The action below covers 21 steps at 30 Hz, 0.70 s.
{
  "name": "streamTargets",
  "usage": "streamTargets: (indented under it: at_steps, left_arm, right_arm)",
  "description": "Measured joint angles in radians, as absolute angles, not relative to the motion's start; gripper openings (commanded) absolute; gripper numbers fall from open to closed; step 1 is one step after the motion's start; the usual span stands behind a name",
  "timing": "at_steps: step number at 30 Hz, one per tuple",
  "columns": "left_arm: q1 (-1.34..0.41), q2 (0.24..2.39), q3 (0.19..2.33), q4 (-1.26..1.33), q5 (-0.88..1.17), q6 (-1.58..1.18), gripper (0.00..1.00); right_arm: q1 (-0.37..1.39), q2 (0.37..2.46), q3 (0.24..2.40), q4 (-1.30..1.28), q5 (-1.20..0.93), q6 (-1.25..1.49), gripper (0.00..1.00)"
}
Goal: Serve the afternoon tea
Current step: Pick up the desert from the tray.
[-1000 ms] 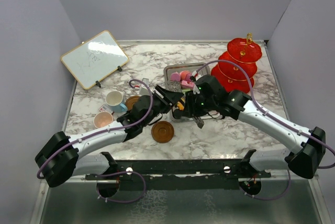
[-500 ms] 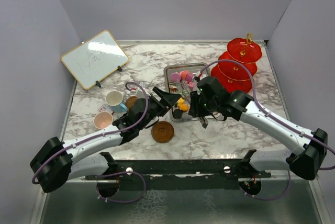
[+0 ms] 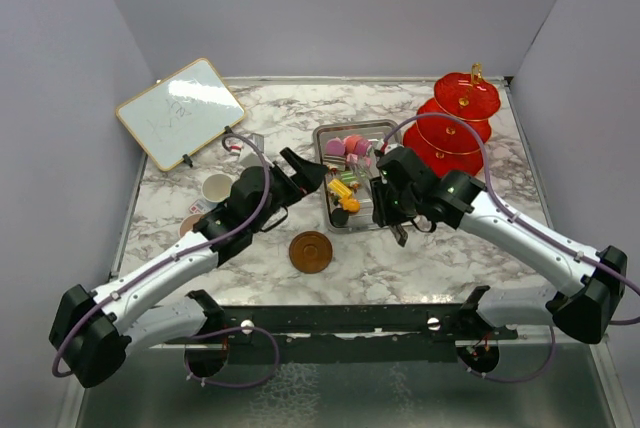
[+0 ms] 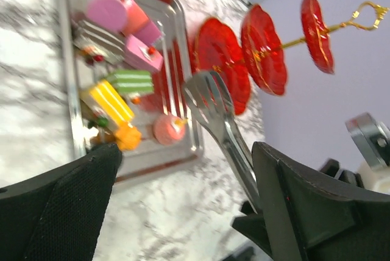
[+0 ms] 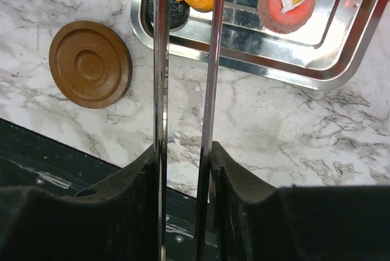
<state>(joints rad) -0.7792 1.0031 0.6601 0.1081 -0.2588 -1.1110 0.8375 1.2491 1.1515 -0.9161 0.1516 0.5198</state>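
Note:
Small colourful cake pieces (image 3: 347,174) lie in a steel tray (image 3: 322,138); the left wrist view shows pink, purple, green, yellow and orange ones (image 4: 116,99). The red three-tier stand (image 3: 455,123) rises right of the tray. My right gripper (image 3: 387,203) is shut on steel tongs (image 5: 210,90), whose two arms run between its fingers (image 5: 241,175) towards the tray's near edge. My left gripper (image 3: 300,170) hangs open and holds nothing, just left of the tray. One brown saucer (image 3: 311,251) lies in front of the tray. The blue cup (image 3: 215,186) peeks out beside the left arm.
A wood-framed whiteboard (image 3: 180,111) leans at the back left. The tongs' spoon-shaped tips (image 4: 210,99) hover over the middle of the tray. The left arm crosses over the cups' area. Grey walls close in both sides.
My left gripper has let go, opened wide and drawn back left from the tongs and tray. My right gripper keeps the tongs, its jaws a little tighter, and has shifted slightly right.

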Motion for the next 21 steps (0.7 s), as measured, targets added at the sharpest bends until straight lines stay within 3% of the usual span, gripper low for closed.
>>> streamTargets:
  at_steps: [12,21]
  left_arm:
    - [-0.466,1.021,0.826,-0.200,-0.058,-0.721,0.95]
    - [-0.447,0.938,0.862,-0.324,-0.078,-0.442,0.98]
  right_arm:
    - [0.838,1.288,1.172,-0.948,0.174,0.484,0.33]
    - [0.789,1.345,1.172,-0.970,0.153,0.484,0.34]
